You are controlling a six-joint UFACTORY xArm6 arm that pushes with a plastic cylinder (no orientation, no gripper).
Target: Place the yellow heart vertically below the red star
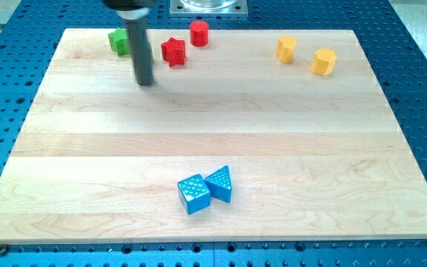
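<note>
Jaws: none on this arm; I run a bare dark rod, so nothing is grasped.
Tip: my tip (146,81) rests on the board, at 8 o'clock of the red star (173,51), just beside it, and at 5 o'clock of the green block (120,41).
Yellow pieces: two yellow blocks (287,48) (323,61) sit at the board's 1 o'clock; I cannot tell which is the heart.
Red cylinder: (199,33), at 1 o'clock of the star.
Blue pair: blue cube (193,194) touching blue triangle (220,183), at 6 o'clock.
Surface: pale wooden board (273,141) on a blue perforated table (421,67).

Red star (173,51), yellow heart (286,48), dotted blue cube (193,194).
</note>
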